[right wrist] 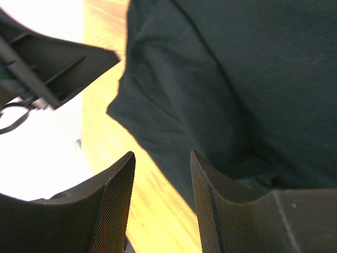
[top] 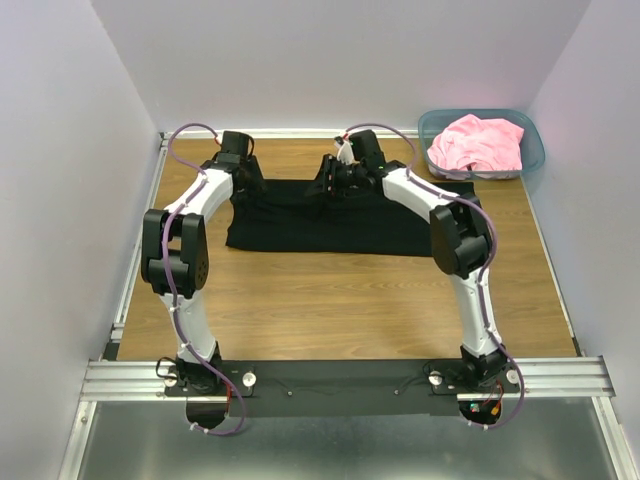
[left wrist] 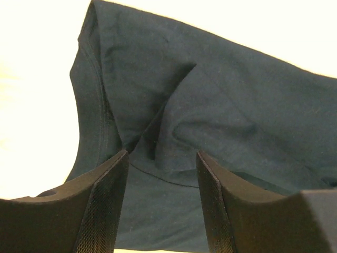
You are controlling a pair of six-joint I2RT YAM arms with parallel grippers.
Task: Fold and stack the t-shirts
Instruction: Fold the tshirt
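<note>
While left gripper point(left wrist: 162, 154) and right gripper point(right wrist: 162, 154) hang half-open, empty, over the black t-shirt point(top: 330, 225), a shallow pinch may slip

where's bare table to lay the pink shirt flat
Widest bare wood: the table strip between the black shirt and the arm bases. Narrower strips flank the shirt left and right. Far side crowded: shirt, left pincer, right pincer, bin holding the pink shirt.
</note>
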